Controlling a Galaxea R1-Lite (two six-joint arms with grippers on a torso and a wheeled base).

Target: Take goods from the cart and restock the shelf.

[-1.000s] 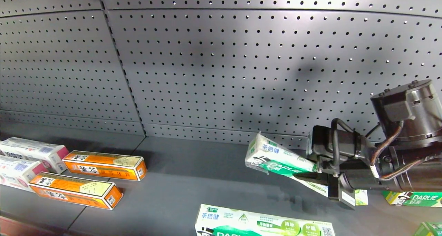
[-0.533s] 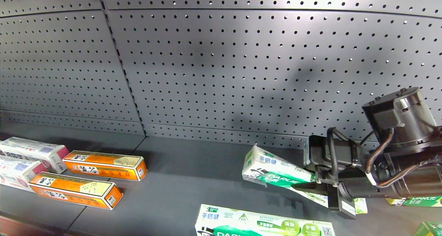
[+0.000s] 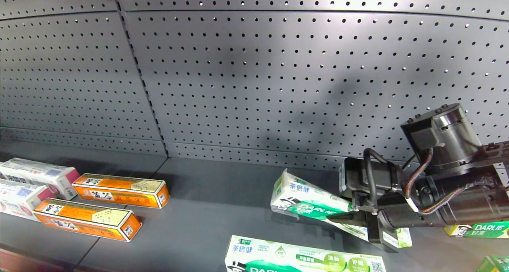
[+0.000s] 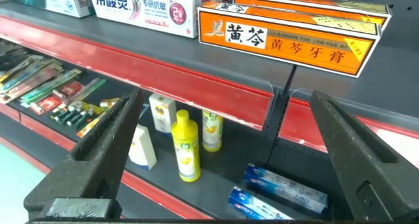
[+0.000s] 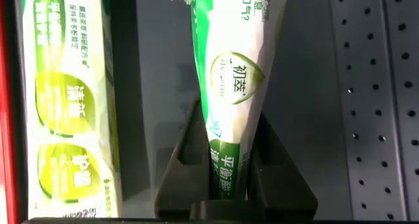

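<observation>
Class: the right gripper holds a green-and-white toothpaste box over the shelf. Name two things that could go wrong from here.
1. The right gripper pinches the held box at one end, which looks squashed; it may crumple further or slip.
2. The box is tilted, near another green box on the shelf; released so, it could land askew or on it.

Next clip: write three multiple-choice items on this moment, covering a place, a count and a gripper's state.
1. Where on the shelf do the orange boxes lie? A left part; B right end; C middle.
2. Orange boxes in the head view: A one; B two; C four.
3. The right gripper is: A open; B shut on the green-and-white toothpaste pack; C shut on an orange box.
Key: 1 A, they lie far left; 2 B, two lie close together; 3 B, its fingers clamp the pack.
</observation>
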